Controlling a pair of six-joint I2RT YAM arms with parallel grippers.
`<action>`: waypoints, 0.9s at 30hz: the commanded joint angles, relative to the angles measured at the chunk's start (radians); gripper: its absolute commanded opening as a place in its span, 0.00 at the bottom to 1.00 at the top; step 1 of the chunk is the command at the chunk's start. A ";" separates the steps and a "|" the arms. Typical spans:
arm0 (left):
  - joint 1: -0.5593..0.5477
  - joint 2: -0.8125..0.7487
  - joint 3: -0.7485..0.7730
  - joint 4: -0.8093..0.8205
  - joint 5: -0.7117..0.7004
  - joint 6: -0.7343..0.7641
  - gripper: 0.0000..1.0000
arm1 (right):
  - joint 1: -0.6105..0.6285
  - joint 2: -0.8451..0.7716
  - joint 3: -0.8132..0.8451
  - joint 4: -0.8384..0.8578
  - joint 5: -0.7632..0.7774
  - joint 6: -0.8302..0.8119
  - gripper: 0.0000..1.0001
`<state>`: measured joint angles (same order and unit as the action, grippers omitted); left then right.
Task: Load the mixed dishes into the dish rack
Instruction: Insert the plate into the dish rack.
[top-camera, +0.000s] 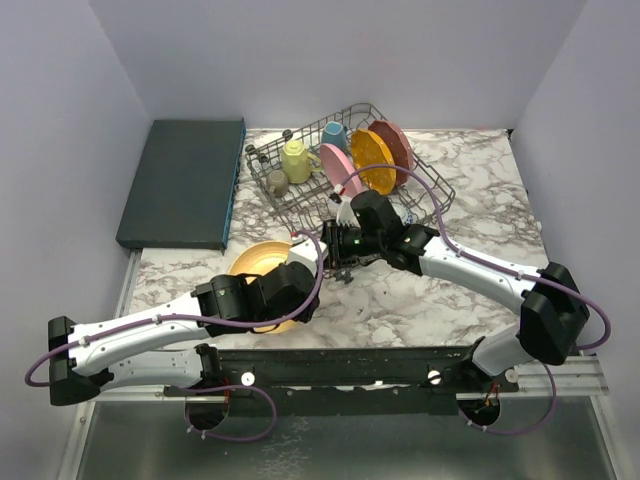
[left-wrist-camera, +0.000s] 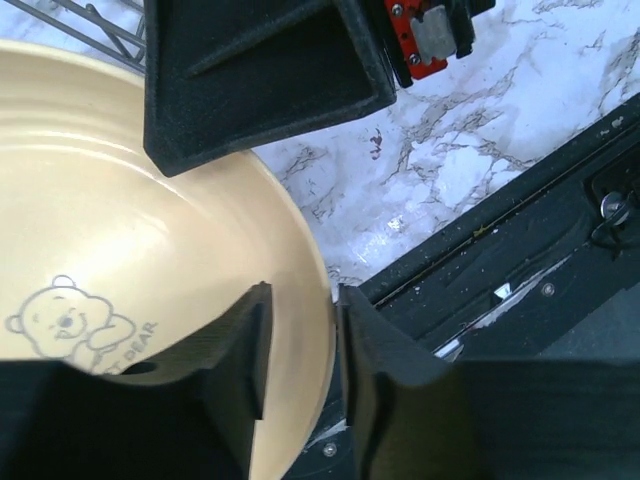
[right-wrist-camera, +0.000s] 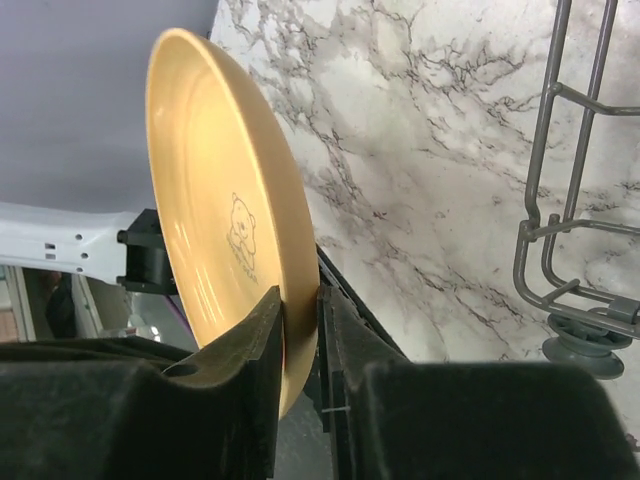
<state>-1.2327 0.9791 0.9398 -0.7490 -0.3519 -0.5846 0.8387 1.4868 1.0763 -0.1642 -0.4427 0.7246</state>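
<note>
— Where is the tan plate (top-camera: 255, 260) now?
— It is held over the near left part of the worktop (top-camera: 400, 300), just in front of the near corner of the dish rack (top-camera: 430, 190).
— Who holds it?
— The right gripper (right-wrist-camera: 298, 300) pinches its rim tightly. The left gripper (left-wrist-camera: 303, 295) has one finger on each side of the rim. Whether it presses the rim, I cannot tell.

The tan plate (right-wrist-camera: 215, 200) looks like smooth plastic with a dull sheen. The dish rack (top-camera: 298, 205) is grey metal wire, and the fingers (right-wrist-camera: 255, 370) are matt black plastic.
</note>
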 joint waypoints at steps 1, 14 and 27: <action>-0.004 -0.027 -0.001 0.020 -0.010 -0.005 0.44 | 0.010 -0.010 0.007 0.008 0.002 -0.033 0.00; -0.004 -0.086 0.029 0.037 -0.062 -0.033 0.68 | 0.010 -0.030 0.023 -0.055 0.098 -0.080 0.00; -0.004 -0.152 0.091 0.092 -0.071 -0.061 0.75 | 0.010 -0.035 0.089 -0.172 0.273 -0.154 0.00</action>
<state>-1.2327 0.8566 0.9894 -0.6956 -0.3981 -0.6300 0.8433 1.4845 1.0992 -0.2893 -0.2626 0.6117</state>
